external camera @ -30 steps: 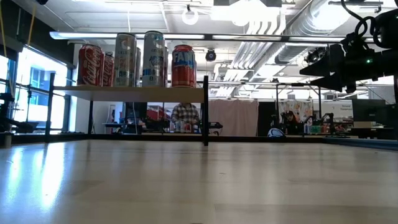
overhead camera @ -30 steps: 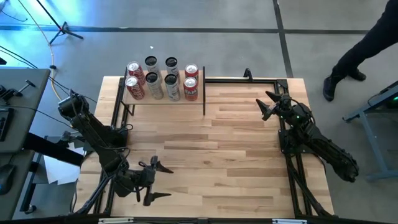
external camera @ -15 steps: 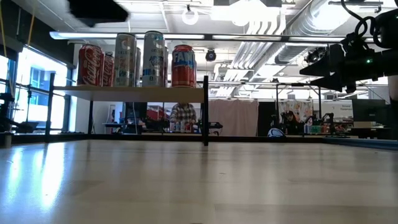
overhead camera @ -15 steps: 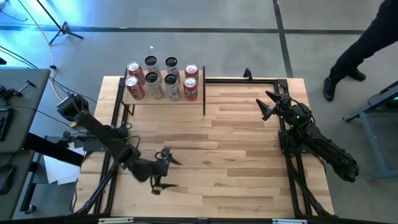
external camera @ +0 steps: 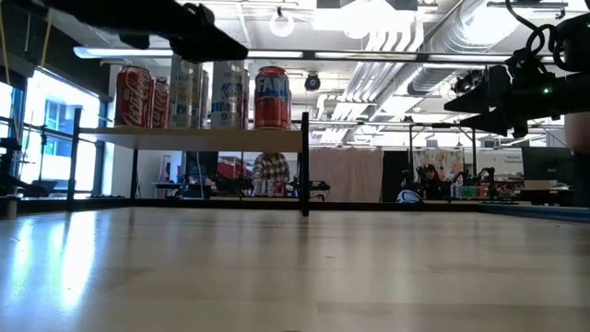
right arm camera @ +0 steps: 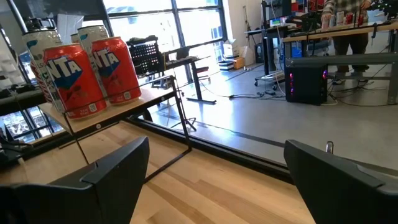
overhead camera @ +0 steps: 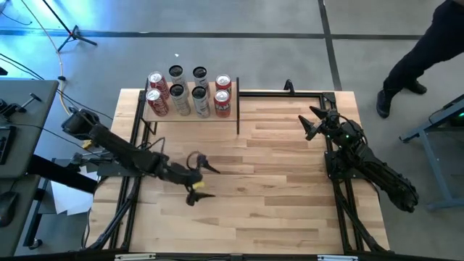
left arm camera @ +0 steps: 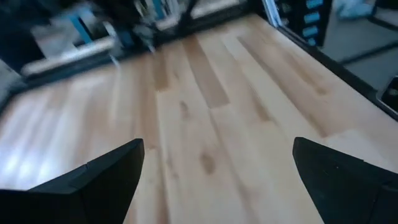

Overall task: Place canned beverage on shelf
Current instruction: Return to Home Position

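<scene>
The shelf [overhead camera: 190,116], a small pale board on thin black posts, stands at the table's far left and carries several upright cans [overhead camera: 199,93]. It also shows in the low view [external camera: 194,136] and the right wrist view [right arm camera: 124,104]. My left gripper [overhead camera: 206,181] is open and empty above the table's middle left, nearer than the shelf; the left wrist view [left arm camera: 217,180] shows only bare planks between its fingers. My right gripper [overhead camera: 309,122] is open and empty near the table's right edge, pointing toward the shelf. No loose can shows on the table.
A black metal frame [overhead camera: 290,91] runs along the table's far and side edges. A person [overhead camera: 428,51] stands on the floor beyond the far right corner. Bare planks [overhead camera: 268,167] lie between the two grippers.
My left gripper has swung from the table's near edge toward the far edge and the right, out over the planks toward the middle, staying open. My right arm has kept still. The cans on the shelf have not moved.
</scene>
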Robot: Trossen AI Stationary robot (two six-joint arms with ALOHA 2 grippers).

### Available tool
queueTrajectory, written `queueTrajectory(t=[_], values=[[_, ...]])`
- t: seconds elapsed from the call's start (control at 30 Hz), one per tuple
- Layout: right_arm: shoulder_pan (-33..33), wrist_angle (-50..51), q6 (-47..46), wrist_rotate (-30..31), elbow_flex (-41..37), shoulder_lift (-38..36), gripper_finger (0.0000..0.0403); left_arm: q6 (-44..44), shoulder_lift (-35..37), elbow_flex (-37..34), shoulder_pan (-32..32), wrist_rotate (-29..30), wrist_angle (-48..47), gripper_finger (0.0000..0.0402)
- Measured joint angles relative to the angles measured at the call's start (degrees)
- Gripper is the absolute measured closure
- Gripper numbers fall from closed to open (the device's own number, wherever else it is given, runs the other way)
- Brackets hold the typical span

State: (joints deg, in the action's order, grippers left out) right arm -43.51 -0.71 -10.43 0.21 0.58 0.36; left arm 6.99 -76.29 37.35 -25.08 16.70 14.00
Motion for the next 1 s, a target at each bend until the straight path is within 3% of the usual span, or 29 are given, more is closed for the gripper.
queueTrajectory(t=[0.1, 0.23, 0.43, 0.67, 0.93, 1.0], values=[[0.0, 0.0, 0.0, 0.0, 0.0, 0.0, 0.0044, 3.2, 2.8, -5.2, 1.8, -0.4, 6.6, 0.0014], [0.0, 0.0, 0.0, 0.0, 0.0, 0.0, 0.0044, 4.1, 8.2, -10.1, 3.8, -0.5, 8.5, 0.0014], [0.0, 0.0, 0.0, 0.0, 0.0, 0.0, 0.0044, 4.2, 19.2, -18.2, 7.8, -1.0, 8.4, 0.0014], [0.0, 0.0, 0.0, 0.0, 0.0, 0.0, 0.0044, 4.2, 33.5, -28.7, 12.6, -6.1, 8.9, 0.0014], [0.0, 0.0, 0.0, 0.0, 0.0, 0.0, 0.0044, 5.4, 50.2, -36.7, 19.7, -11.4, 7.8, 0.0014], [0.0, 0.0, 0.0, 0.0, 0.0, 0.0, 0.0044, 5.7, 54.0, -36.7, 21.7, -12.6, 4.0, 0.0014]])
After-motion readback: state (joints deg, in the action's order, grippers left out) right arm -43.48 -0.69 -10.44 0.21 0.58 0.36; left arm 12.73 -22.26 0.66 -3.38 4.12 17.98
